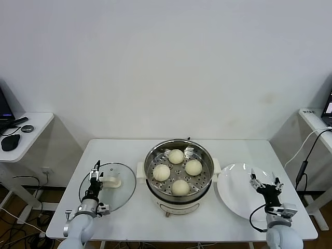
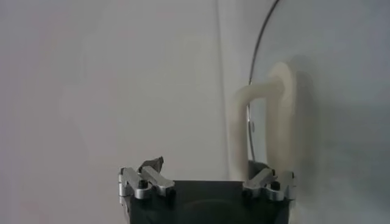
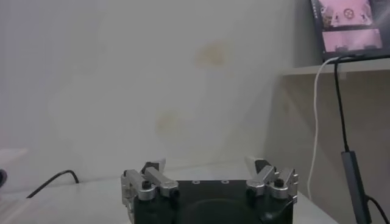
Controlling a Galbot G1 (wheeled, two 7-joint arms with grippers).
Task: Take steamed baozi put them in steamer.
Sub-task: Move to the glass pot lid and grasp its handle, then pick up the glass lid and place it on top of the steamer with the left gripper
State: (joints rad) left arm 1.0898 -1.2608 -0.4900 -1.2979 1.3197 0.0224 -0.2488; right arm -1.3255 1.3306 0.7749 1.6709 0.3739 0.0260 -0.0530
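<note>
4 steamed baozi [image 1: 177,170] already in the steamer [image 1: 178,176] at lower centre of the head view, resting on its perforated tray; none left on the 1 white plate [image 1: 239,193] at lower right. Judging by this, loading done; likely next move the 1 glass lid [image 1: 108,187] at lower left. Left gripper [image 1: 95,171] just beside the lid's white handle [image 2: 268,122], fingers spread wide, holding nothing; handle's long axis roughly square across the finger gap. Right gripper [image 1: 265,182] above the plate, spread open, empty, farther from the lid. Left arm clearly nearer.
</note>
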